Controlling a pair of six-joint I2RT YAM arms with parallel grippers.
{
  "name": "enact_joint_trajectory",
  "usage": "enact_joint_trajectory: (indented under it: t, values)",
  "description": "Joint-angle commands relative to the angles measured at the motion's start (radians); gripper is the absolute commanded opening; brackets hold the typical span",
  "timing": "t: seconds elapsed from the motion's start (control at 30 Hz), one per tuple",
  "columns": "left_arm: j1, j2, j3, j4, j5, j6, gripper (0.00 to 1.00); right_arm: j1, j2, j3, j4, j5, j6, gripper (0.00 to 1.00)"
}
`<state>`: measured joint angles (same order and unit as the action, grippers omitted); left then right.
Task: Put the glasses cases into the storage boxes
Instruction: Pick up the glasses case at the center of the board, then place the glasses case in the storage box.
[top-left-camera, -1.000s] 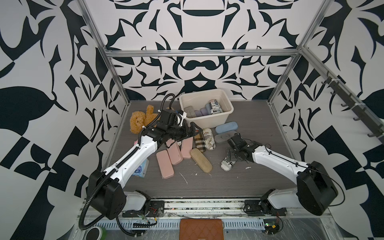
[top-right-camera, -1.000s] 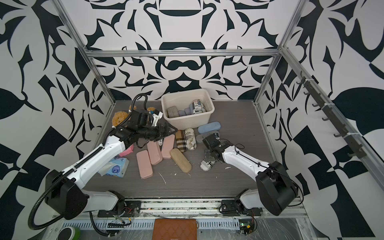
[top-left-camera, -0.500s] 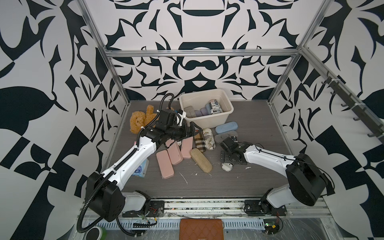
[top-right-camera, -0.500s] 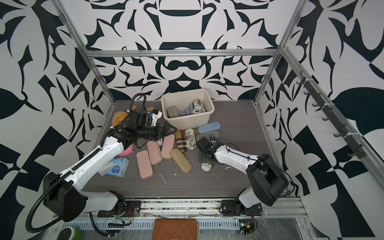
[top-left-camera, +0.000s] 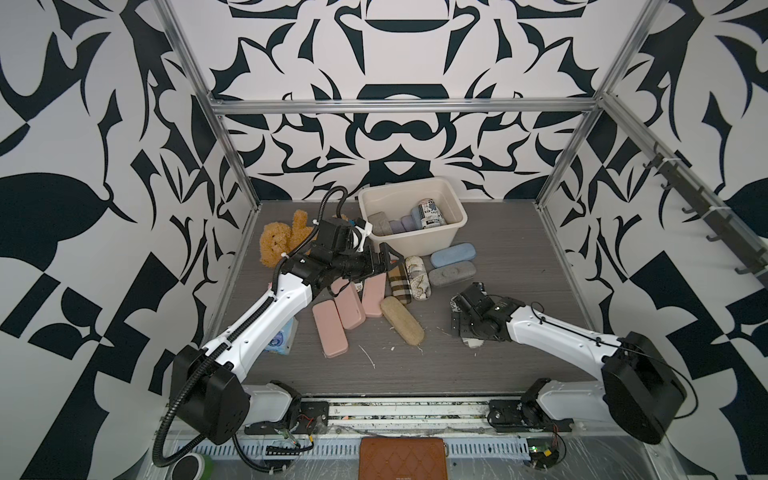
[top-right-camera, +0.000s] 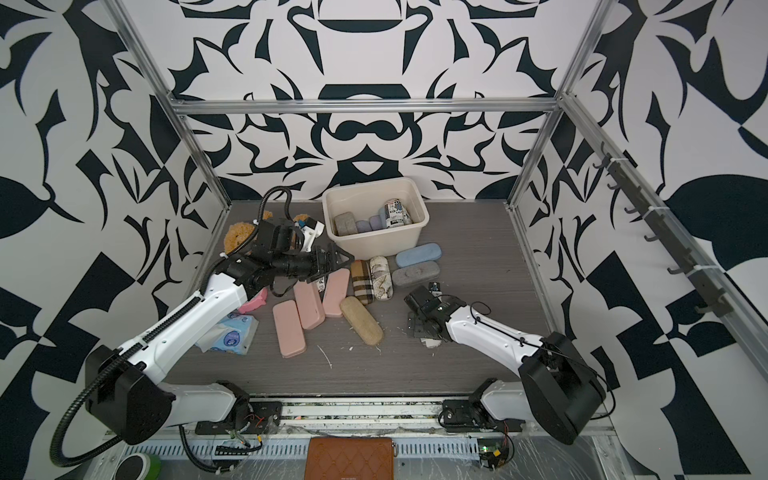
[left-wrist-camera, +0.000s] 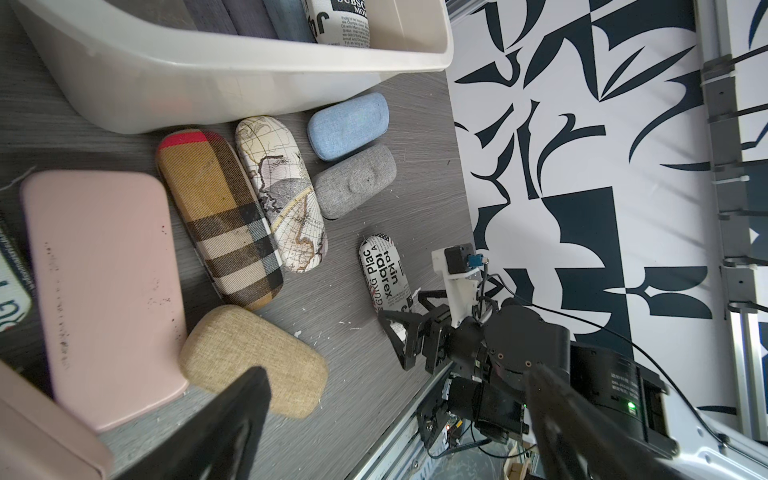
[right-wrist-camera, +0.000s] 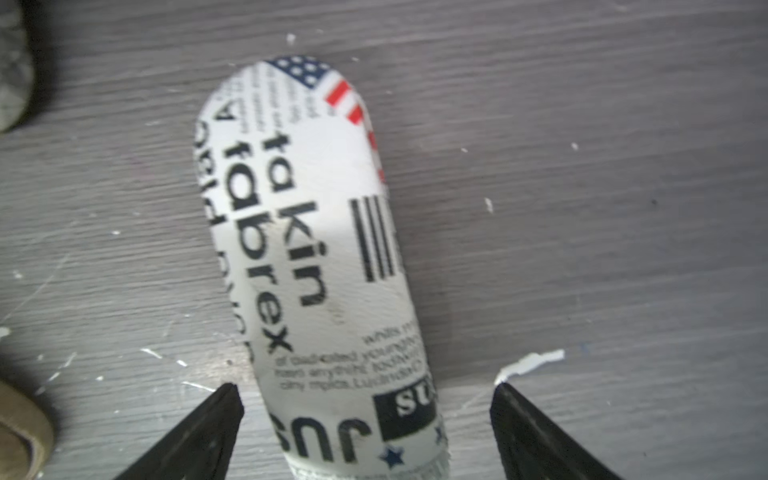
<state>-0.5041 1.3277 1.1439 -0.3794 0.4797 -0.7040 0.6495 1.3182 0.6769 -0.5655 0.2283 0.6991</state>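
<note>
A newspaper-print glasses case (right-wrist-camera: 316, 270) lies on the grey floor, and my right gripper (right-wrist-camera: 365, 390) stands open astride its near end, with a gap on each side. In both top views the right gripper (top-left-camera: 461, 316) covers most of that case. My left gripper (top-left-camera: 388, 259) hovers open and empty above the heap of cases in front of the cream storage box (top-left-camera: 411, 241). The heap holds pink cases (top-left-camera: 330, 328), a tan one (top-left-camera: 402, 320), a plaid one (top-left-camera: 400, 282), a map-print one (top-left-camera: 419, 277), a light blue one (top-left-camera: 453, 254) and a grey one (top-left-camera: 451, 273). Several cases lie inside the box.
An orange plush bear (top-left-camera: 282, 241) sits at the back left, behind the left arm. A blue-white tissue packet (top-left-camera: 282, 338) lies under the left forearm. A brown quilted wallet (top-left-camera: 402, 457) rests outside the front rail. Paper scraps dot the floor.
My right gripper has come forward from beside the grey case and sunk over the newspaper-print case. The left arm has barely moved.
</note>
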Motion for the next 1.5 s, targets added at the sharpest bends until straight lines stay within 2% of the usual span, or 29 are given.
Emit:
enact_joint_trajectory:
  t: [0.0, 0.2, 0.37, 0.47, 0.63, 0.73, 0.8, 0.9, 1.0, 1.13, 1.33, 1.4, 1.47]
  values:
    - [0.002, -0.024, 0.002, 0.003, 0.001, 0.001, 0.99, -0.01, 0.065, 0.057, 0.016, 0.001, -0.102, 0.96]
    - [0.003, -0.026, 0.004, 0.0, 0.001, 0.004, 0.99, -0.013, 0.148, 0.073, 0.041, 0.069, -0.147, 0.89]
    - [0.003, -0.021, 0.007, -0.001, 0.0, 0.007, 0.99, -0.014, 0.171, 0.06, 0.09, 0.044, -0.165, 0.75]
    - [0.003, -0.019, 0.008, -0.008, -0.015, 0.012, 0.99, -0.014, 0.147, 0.095, 0.054, 0.038, -0.173, 0.68]
    - [0.017, -0.025, 0.02, -0.033, -0.048, 0.02, 0.99, -0.01, 0.017, 0.237, -0.019, 0.063, -0.198, 0.63]
    - [0.038, -0.046, 0.021, -0.063, -0.142, 0.033, 0.99, -0.01, -0.002, 0.405, -0.058, 0.063, -0.251, 0.62]
    - [0.066, -0.089, 0.014, -0.078, -0.226, 0.023, 0.99, -0.01, 0.042, 0.553, -0.078, 0.063, -0.303, 0.62]
    - [0.11, -0.12, -0.012, -0.077, -0.323, -0.036, 0.99, -0.014, 0.19, 0.805, -0.075, 0.045, -0.389, 0.62]
    - [0.138, -0.137, -0.038, -0.063, -0.36, -0.057, 0.99, -0.027, 0.395, 1.08, -0.075, 0.012, -0.441, 0.63]
    - [0.142, -0.131, -0.047, -0.052, -0.349, -0.058, 0.99, -0.082, 0.69, 1.414, -0.068, -0.156, -0.377, 0.62]
    - [0.142, -0.104, -0.053, -0.04, -0.303, -0.069, 0.99, -0.106, 1.13, 2.073, -0.289, -0.179, -0.368, 0.62]
    - [0.142, -0.097, -0.046, -0.041, -0.283, -0.065, 0.99, -0.115, 1.196, 2.12, -0.307, -0.165, -0.37, 0.62]
    - [0.142, -0.093, -0.041, -0.044, -0.278, -0.065, 0.99, -0.128, 1.189, 2.035, -0.258, -0.172, -0.368, 0.62]
